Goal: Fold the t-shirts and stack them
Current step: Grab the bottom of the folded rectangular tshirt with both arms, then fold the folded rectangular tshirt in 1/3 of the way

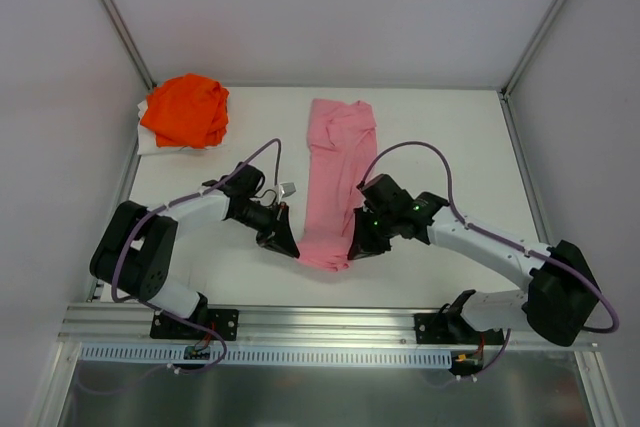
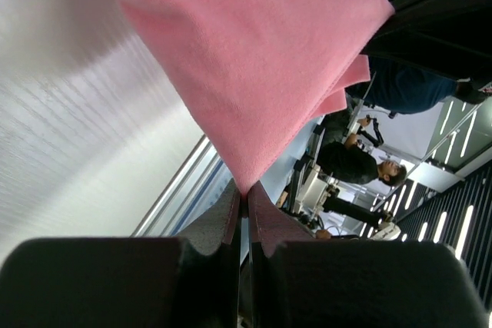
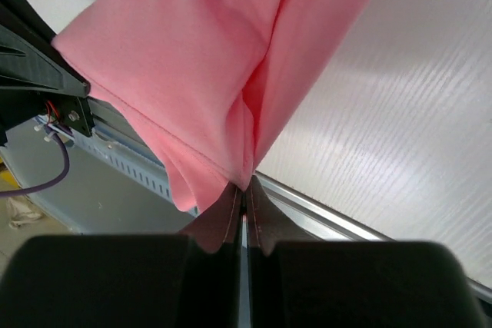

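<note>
The light pink t-shirt (image 1: pixel 335 172) lies as a long narrow strip down the middle of the table. My left gripper (image 1: pixel 287 244) is shut on its near left corner, and my right gripper (image 1: pixel 354 247) is shut on its near right corner. The near end is lifted a little. In the left wrist view the pink cloth (image 2: pixel 246 59) hangs from the closed tips of the left gripper (image 2: pixel 246 193). In the right wrist view the cloth (image 3: pixel 223 74) is pinched by the right gripper (image 3: pixel 246 187). The bright orange t-shirt (image 1: pixel 187 110) lies bunched at the back left corner.
A white cloth (image 1: pixel 150 144) shows under the orange shirt. Metal frame posts (image 1: pixel 115 17) stand at the back corners. An aluminium rail (image 1: pixel 330 322) runs along the near table edge by the arm bases.
</note>
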Controlling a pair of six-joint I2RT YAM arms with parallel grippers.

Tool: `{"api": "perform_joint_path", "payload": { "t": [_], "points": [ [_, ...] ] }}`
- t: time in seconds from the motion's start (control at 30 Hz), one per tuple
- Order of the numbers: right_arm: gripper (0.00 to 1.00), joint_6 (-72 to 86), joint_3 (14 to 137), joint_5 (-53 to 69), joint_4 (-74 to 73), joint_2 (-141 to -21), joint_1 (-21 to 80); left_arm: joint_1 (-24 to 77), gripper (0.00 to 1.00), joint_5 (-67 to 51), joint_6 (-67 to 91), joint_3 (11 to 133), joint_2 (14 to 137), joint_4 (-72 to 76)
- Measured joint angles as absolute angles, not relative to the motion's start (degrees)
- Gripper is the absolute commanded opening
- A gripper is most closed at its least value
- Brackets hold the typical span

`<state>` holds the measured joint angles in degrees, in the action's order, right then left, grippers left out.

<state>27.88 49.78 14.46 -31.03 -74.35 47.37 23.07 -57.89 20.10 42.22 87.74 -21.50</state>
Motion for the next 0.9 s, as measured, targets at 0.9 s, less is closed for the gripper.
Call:
{"api": "perform_joint_path", "payload": {
  "t": [0.9],
  "points": [
    [0.00,19.1,58.5,16.9,-44.7,-73.7,43.2,25.1,0.00,-56.9,24.7,56.7,89.3,-28.6]
  ]
}}
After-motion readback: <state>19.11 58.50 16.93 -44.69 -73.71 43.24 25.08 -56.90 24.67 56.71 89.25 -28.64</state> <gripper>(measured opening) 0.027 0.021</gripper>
